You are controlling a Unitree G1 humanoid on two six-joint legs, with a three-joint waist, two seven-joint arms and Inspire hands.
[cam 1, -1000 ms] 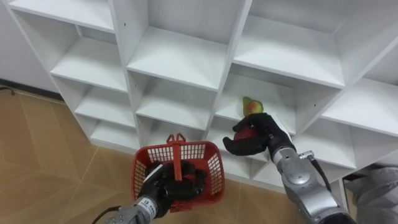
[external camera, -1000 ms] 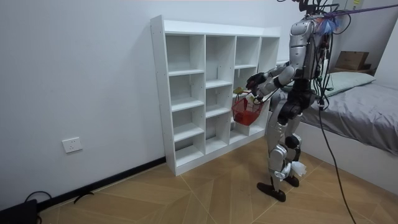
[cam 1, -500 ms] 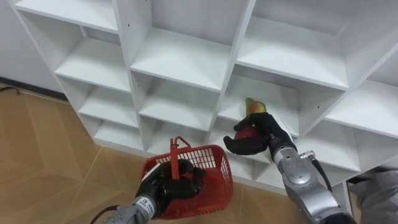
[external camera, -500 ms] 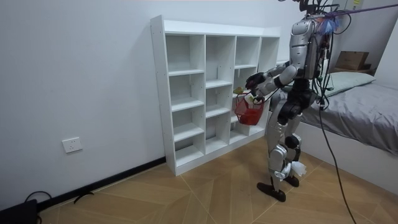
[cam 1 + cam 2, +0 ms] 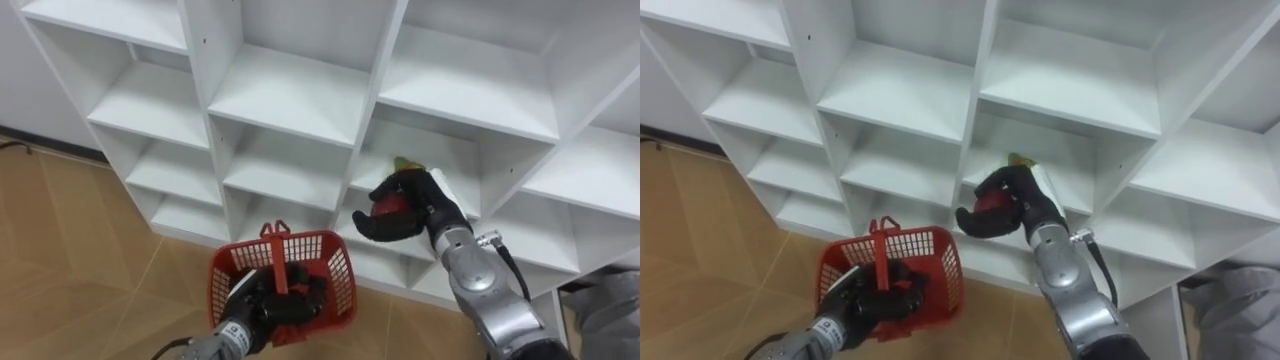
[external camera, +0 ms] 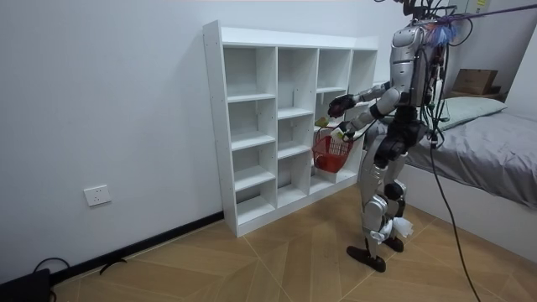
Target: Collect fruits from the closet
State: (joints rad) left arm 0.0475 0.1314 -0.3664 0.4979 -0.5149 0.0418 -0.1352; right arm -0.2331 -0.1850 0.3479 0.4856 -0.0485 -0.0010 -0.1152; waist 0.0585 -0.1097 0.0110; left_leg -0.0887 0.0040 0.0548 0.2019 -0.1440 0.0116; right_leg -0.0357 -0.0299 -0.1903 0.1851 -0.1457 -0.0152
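The right hand (image 5: pixel 415 215) curls round a red fruit (image 5: pixel 391 206), held just clear of the shelf (image 5: pixel 450 165) for carrying. Below and left of it, the left hand (image 5: pixel 268 305) grips the basket (image 5: pixel 222 285), mouth up to receive. A green tip behind the fingers is another fruit.

A red basket (image 5: pixel 335 265) is held by the left hand (image 5: pixel 275 305) in the lower middle of the frame. Just right of the middle, a red fruit (image 5: pixel 392 206) is wrapped in the curled fingers of the right hand (image 5: pixel 420 205), at a shelf of the white closet (image 5: pixel 290 95). Wood floor (image 5: pixel 60 260) is seen at the lower left.
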